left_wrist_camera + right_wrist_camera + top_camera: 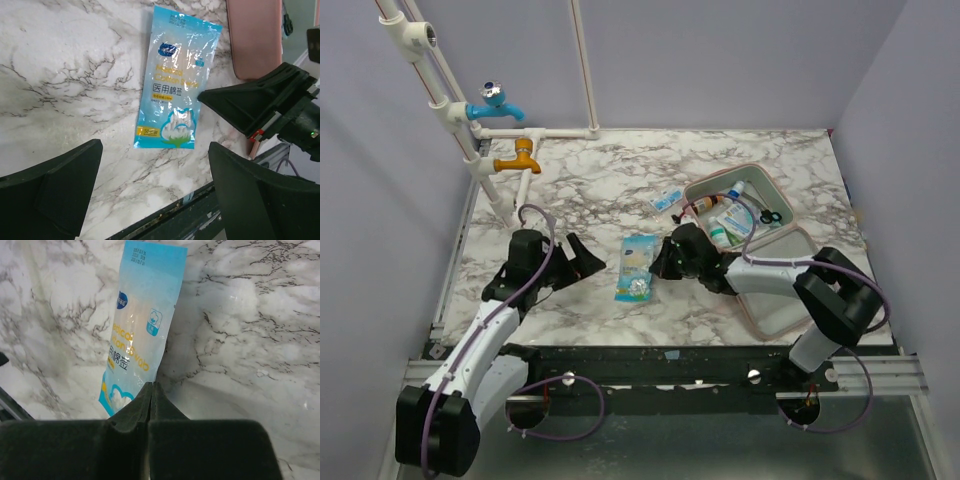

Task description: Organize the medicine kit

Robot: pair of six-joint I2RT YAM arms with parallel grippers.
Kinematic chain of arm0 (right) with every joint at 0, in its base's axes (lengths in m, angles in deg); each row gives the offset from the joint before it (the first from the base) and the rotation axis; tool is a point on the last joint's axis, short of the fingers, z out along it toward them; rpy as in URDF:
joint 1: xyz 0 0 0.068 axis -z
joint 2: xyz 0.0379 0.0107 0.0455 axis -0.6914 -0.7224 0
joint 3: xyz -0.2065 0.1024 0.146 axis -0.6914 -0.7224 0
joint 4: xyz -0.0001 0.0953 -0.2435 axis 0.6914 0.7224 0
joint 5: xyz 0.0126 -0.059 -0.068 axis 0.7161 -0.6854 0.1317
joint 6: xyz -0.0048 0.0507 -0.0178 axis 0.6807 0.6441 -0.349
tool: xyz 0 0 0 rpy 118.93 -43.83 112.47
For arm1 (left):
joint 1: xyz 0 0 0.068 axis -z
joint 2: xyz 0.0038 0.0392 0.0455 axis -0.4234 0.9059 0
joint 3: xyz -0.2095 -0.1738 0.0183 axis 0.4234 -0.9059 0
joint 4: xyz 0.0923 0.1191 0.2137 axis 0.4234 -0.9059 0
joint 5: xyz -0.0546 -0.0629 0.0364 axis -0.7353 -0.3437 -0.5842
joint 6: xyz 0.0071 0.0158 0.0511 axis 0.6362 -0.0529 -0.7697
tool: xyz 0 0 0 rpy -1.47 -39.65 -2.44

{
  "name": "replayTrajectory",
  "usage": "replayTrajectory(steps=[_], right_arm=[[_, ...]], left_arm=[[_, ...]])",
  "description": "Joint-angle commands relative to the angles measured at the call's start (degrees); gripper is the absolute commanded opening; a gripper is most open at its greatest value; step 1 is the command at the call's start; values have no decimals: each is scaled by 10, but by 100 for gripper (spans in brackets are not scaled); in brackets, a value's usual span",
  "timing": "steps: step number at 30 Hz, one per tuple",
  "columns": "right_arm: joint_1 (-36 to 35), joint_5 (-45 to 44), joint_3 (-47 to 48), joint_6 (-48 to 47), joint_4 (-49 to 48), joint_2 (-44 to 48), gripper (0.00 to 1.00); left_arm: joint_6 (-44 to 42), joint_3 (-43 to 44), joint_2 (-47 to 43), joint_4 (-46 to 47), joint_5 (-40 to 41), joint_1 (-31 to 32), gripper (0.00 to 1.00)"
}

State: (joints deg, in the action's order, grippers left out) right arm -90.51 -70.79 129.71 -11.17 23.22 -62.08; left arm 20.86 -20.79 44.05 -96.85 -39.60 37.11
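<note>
The medicine kit (758, 176) lies open at the right of the marble table, its pink halves hinged; bottles and scissors fill the far half. Its pink outside (255, 40) shows in the left wrist view. A blue-white cotton swab sachet (637, 265) (175, 85) (140, 325) lies mid-table. My right gripper (665, 262) (201, 95) (151, 385) is shut, its tips pinching the sachet's right edge, which looks slightly raised. My left gripper (582, 258) (155, 150) stands open just left of the sachet, with only bare marble between its fingers.
A smaller sachet (668, 198) lies beside the kit's far half. White pipes with a blue tap (498, 103) and an orange tap (520, 158) stand at the back left. A dark rail (200, 205) runs along the table's near edge.
</note>
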Motion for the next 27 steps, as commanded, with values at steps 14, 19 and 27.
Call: replayTrajectory(steps=[14, 19, 27], right_arm=[[2, 123, -90, -101, 62, 223, 1], [2, 120, -82, -109, 101, 276, 1], [2, 77, -54, -127, 196, 275, 19]], left_arm=[[13, -31, 75, 88, -126, 55, 88], [28, -21, 76, 97, -134, 65, 88], [37, -16, 72, 101, -135, 70, 88]])
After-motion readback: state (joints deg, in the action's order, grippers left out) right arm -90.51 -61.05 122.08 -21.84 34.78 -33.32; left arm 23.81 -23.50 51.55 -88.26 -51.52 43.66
